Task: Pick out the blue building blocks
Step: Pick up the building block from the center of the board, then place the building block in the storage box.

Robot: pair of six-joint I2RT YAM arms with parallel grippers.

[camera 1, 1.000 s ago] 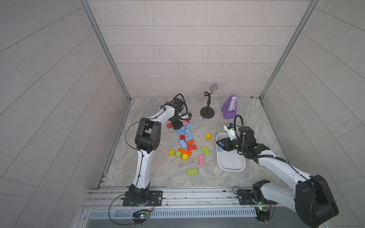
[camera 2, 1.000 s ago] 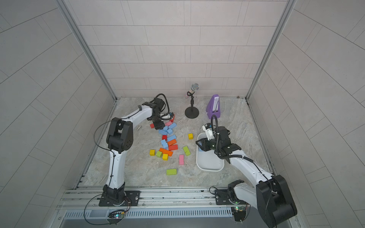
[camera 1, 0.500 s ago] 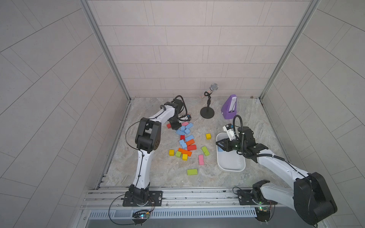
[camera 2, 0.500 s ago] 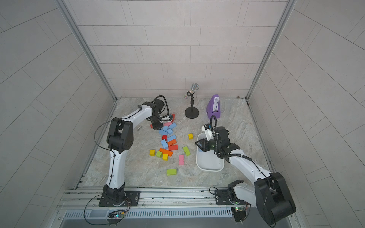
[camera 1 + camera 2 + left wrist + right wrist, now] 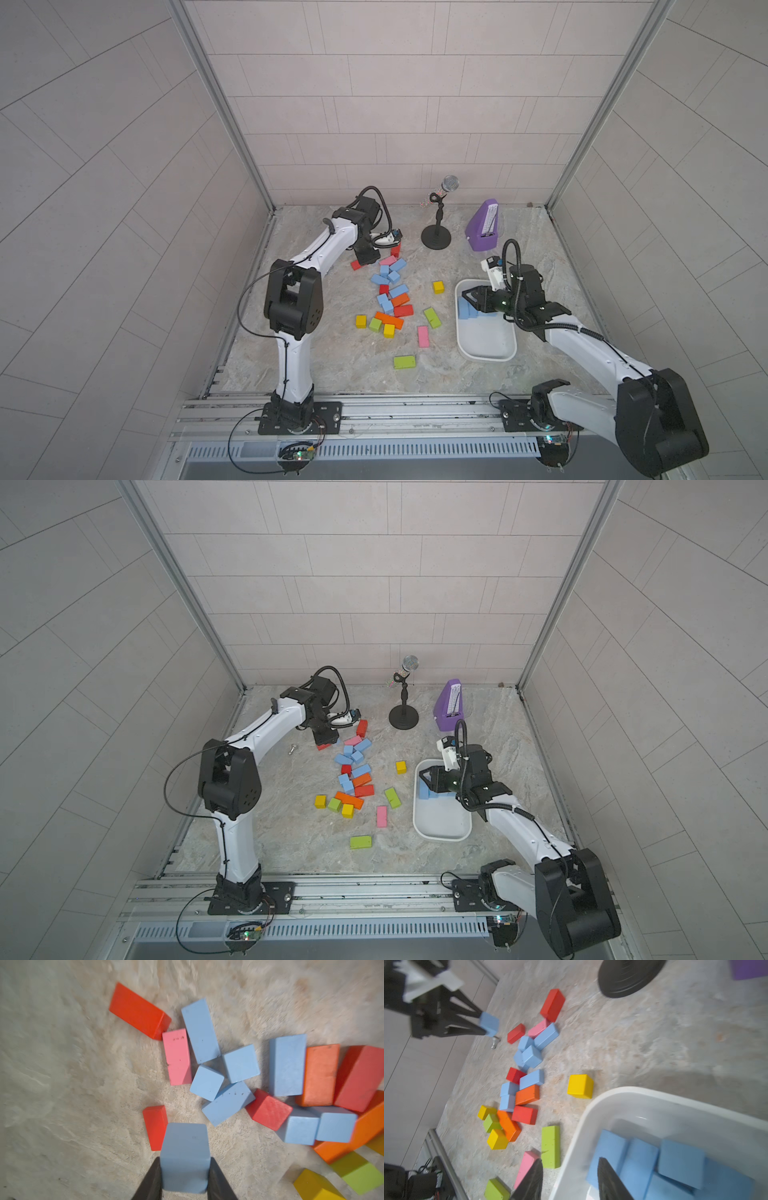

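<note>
Marble-look floor (image 5: 332, 365) w/ pale tiled walls all round, blocks scattered mid-floor. Your left gripper (image 5: 185, 1160) is clamped tight on one blue block (image 5: 489, 1023), pinching two opposite faces. That's at the far-left edge of the pile, just beside a small red block (image 5: 155, 1127). Can't tell if it's clear of the floor tbh.

Your right gripper (image 5: 570, 1160) hangs over the pile-side rim of the white tub (image 5: 486, 358), jaws partly apart w/ nothing btwn them. Tub's already got a few sorted blue blocks (image 5: 681, 1157) bunched at its far end, right by that gripper.

Loose blue blocks (image 5: 390, 272), seven by my count in the left wrist view, lie in the far half of the pile, touching red, pink & orange ones. Yellow & green ones sit nearer the rail.

Mic stand (image 5: 436, 239) & purple metronome (image 5: 482, 228) are at the back wall, apart from the pile.
</note>
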